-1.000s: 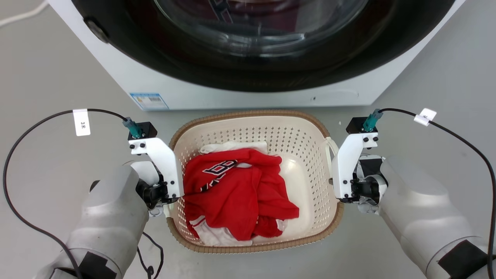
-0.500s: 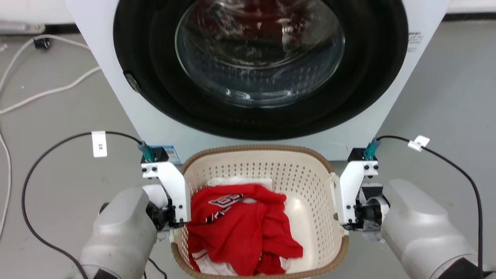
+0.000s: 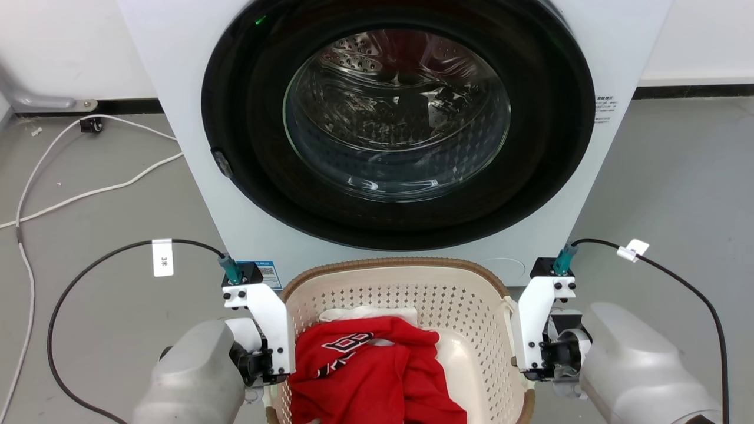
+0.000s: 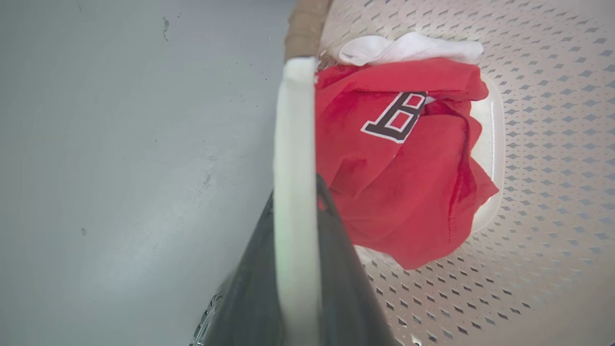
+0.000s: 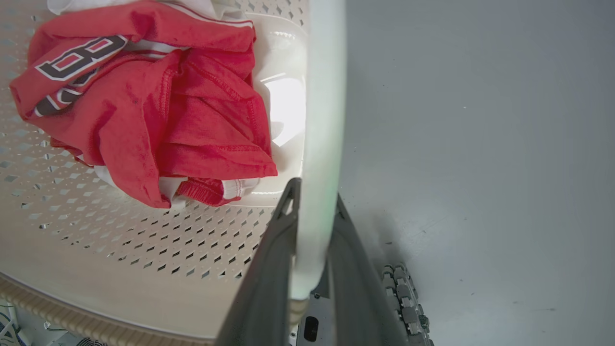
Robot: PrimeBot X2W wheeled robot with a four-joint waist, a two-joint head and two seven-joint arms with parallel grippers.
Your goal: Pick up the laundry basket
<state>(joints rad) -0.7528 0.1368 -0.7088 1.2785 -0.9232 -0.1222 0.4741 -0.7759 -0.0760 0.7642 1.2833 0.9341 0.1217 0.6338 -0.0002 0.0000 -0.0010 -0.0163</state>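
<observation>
The laundry basket (image 3: 412, 291) sits at 6 o'clock in the head view, low in the picture and just in front of the washer (image 3: 618, 47), whose round glass door (image 3: 397, 118) takes up the 12 o'clock half. The basket's brown woven-look rim (image 3: 400, 262) curves along its far edge, and its cream wall is full of small holes. Inside lies a crumpled red garment (image 3: 365, 377) with dark, white-edged lettering, and a white cloth (image 3: 371, 312) shows at 12 o'clock of the red one, against the far wall.

The two pale forearms flank the basket, the left at 7 o'clock and the right at 5 o'clock, each wrist close against its side of the basket. In the left wrist view the left gripper (image 4: 296, 192) is narrowed onto the basket's white loop handle (image 4: 294, 120), one dark finger on each face of the strip, which runs up toward 12 o'clock. In the right wrist view the right gripper (image 5: 314, 192) pinches the other white handle (image 5: 324, 96) the same way, with the garment at 10 o'clock inside the basket and bare grey floor (image 5: 480, 144) at 3 o'clock.

On the floor at 9 o'clock of the head view, a white cable (image 3: 88, 191) trails away from the washer
</observation>
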